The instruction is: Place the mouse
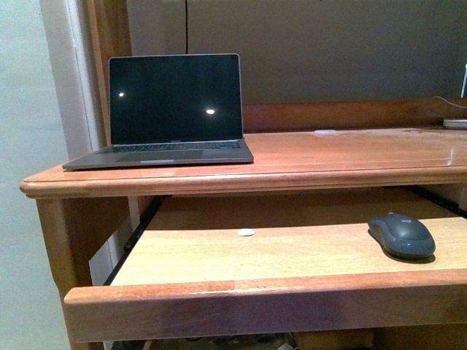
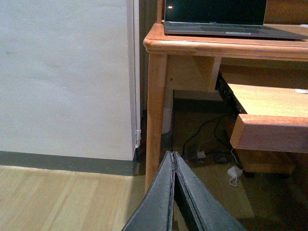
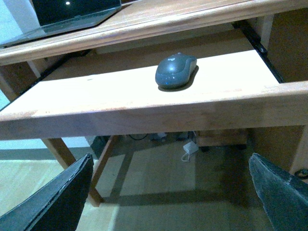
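- the mouse (image 1: 402, 235) sits on the pull-out shelf (image 1: 219, 255) under the counter (image 1: 350, 153), over on the right side and close behind the shelf's raised front lip. nothing is touching it.
- the right gripper (image 3: 170, 161) is spread wide and empty, hanging low in front of the shelf with the mouse ahead and above it in its wrist view. not gripped yet, so the job looks like it's at the very start.
- the left gripper (image 2: 173, 155) is pinched tight with nothing in it, down by the counter's left leg and well away from the action.
- biggest risk imo: the mouse is a smooth rounded dome, so a pinch placed too high on it could squirt it out sideways or off the shelf's right side.
- the counter's edge overhangs the back of the shelf, so there isn't much room for coming in from above. a steep approach could clip that edge.
- coming up from below, the gripper could catch the front lip, and since the shelf runs on slides, a bump might shove it in and take the mouse along.
- if the mouse goes up top, the laptop (image 1: 175, 109) fills the left part of the counter, so a sloppy drop could knock into it.
- the little white disc (image 1: 246, 232) mid-shelf is well apart from the mouse, probably no issue.
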`<action>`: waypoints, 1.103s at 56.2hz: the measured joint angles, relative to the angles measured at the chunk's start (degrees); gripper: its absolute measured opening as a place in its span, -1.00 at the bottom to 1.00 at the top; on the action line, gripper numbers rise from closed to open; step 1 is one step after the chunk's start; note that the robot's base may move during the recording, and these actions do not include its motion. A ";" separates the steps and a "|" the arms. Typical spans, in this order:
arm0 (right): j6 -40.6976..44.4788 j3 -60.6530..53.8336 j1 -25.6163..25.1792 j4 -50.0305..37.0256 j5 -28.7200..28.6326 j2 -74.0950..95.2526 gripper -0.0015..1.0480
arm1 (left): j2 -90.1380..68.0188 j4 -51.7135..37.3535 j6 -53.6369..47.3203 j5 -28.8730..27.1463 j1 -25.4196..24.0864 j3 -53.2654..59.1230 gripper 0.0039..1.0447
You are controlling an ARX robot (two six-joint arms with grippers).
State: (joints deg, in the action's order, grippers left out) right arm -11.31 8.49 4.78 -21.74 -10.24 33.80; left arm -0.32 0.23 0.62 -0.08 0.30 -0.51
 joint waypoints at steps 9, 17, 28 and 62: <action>1.29 6.93 7.15 -7.96 9.11 14.34 0.86 | 0.00 0.00 0.00 0.02 0.00 0.00 -0.95; 4.90 13.57 13.97 -10.86 16.22 25.57 0.86 | 0.00 0.00 -0.02 0.04 0.00 0.00 -0.95; 11.13 25.51 20.48 -8.44 26.43 38.88 0.86 | 0.02 0.00 0.00 0.04 0.00 0.00 -0.33; 11.13 47.65 22.56 8.85 38.82 60.74 0.86 | 0.02 0.00 -0.11 0.04 0.00 0.00 0.86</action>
State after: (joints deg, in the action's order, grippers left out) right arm -0.19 56.14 27.33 -12.88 28.58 94.54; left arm -0.30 0.23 0.51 -0.03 0.30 -0.51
